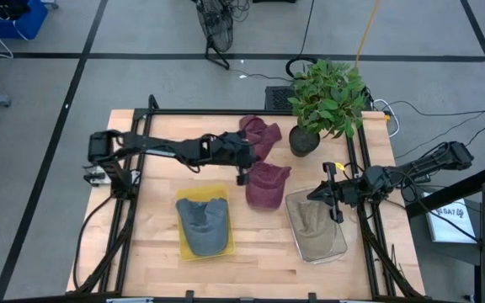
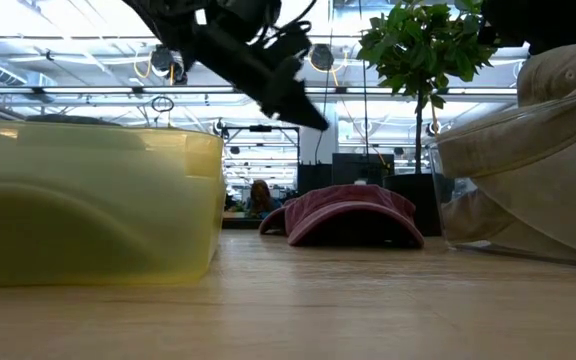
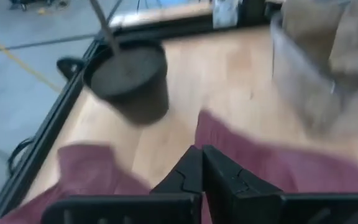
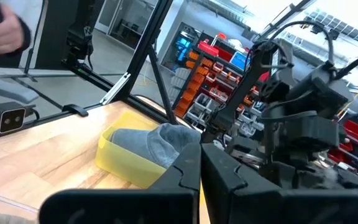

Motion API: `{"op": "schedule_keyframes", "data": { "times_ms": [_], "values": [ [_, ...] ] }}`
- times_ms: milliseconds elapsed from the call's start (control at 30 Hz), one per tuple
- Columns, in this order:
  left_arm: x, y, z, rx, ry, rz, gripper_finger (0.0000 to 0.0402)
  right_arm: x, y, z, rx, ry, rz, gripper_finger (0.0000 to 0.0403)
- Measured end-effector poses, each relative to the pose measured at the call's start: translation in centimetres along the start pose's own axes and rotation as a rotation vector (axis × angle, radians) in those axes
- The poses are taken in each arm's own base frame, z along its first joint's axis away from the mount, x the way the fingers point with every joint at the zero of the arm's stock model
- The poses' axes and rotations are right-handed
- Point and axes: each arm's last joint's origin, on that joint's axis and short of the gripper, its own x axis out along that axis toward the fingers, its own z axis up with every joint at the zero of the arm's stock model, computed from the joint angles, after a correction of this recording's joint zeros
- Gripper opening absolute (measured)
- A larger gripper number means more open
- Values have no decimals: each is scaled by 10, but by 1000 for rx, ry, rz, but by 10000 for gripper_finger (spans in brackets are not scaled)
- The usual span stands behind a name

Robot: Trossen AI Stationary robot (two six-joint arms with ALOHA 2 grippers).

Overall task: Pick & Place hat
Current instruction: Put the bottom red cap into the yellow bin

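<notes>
Just past the pressed-together fingertips of the left gripper (image 1: 244,174) lie two maroon cloth hats: one maroon cap (image 1: 267,185) sits on the bare wood right beside and slightly beyond the tips, and a second maroon hat (image 1: 260,135) lies close behind the gripper, toward the back rail. The left wrist view shows those two dark fingers (image 3: 194,171) closed flat against each other with nothing between them, hovering over the maroon fabric (image 3: 278,168); whether they touch it cannot be told. In the low view the gripper (image 2: 303,105) hangs in the air above the table, clear of the maroon cap (image 2: 348,212) lying behind it. Nearer the front edge from these fingers stands one yellow translucent plastic bin (image 1: 185,237) holding one grey hat (image 1: 203,224). Farther out, the right gripper (image 1: 334,195) has its fingers (image 4: 194,168) shut together on nothing, held over one clear plastic bin (image 1: 343,244) that contains one tan hat (image 1: 314,227). That makes four hats and two bins. Beyond the maroon hats stands one green leafy plant in a dark round pot (image 1: 305,141), on the light wooden table (image 1: 259,252).
</notes>
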Motion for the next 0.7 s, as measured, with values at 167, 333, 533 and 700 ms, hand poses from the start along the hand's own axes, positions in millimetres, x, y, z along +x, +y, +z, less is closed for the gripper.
{"op": "schedule_keyframes", "data": {
  "times_ms": [167,333,533,700],
  "values": [
    [22,-6,-4,-106,-109,-81,25,0,0,0,1,0,0,0],
    [41,-20,-2,-173,-116,-230,33,0,0,0,0,3,1,0],
    [59,-47,-6,-83,-51,-295,113,0,0,0,0,-3,-1,0],
    [56,-46,-3,-76,31,-216,201,0,0,0,2,-3,-1,0]
  ]
}}
